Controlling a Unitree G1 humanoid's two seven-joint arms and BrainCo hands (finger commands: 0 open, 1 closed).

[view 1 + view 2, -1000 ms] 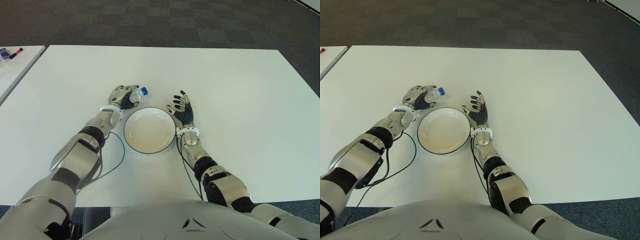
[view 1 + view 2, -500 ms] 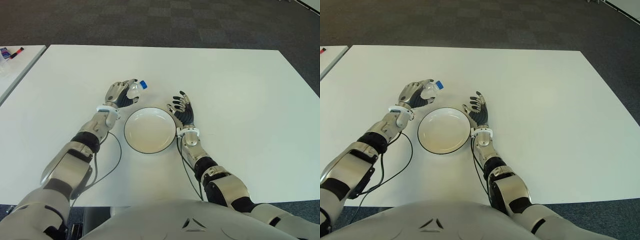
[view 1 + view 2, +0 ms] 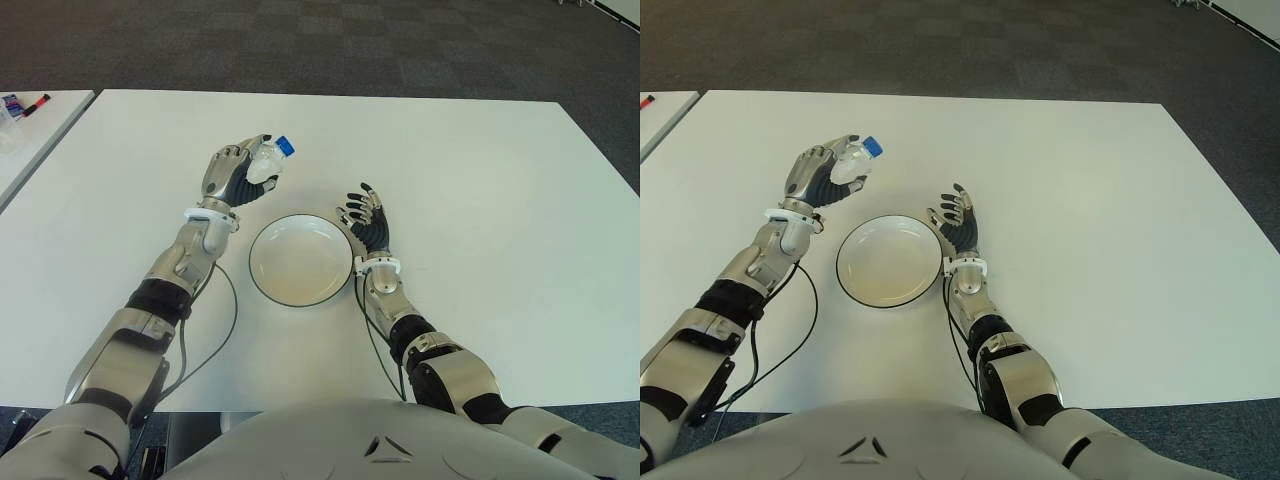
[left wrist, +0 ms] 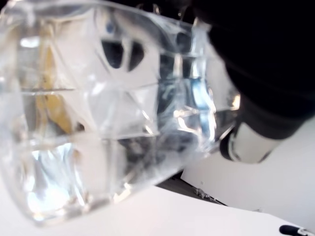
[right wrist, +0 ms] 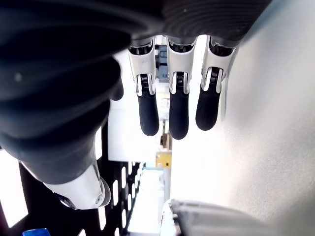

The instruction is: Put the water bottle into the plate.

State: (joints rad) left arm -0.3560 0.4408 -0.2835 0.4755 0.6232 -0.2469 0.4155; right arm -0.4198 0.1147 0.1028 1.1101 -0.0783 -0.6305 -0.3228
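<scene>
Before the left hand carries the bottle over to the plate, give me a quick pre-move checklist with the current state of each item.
1. Water bottle held in the left hand: ok, the fingers are wrapped around it and the blue cap points up and away from the robot.
2. Bottle clear of the table: ok, it appears raised above the surface, beyond the plate's far-left edge.
3. Plate free to receive it: ok, nothing lies in it.
4. Right hand out of the way: ok, open, at the plate's right rim and not over the inside.
5. Grip firmness: cannot tell; the left wrist view shows only the bottle's clear body up close.
</scene>
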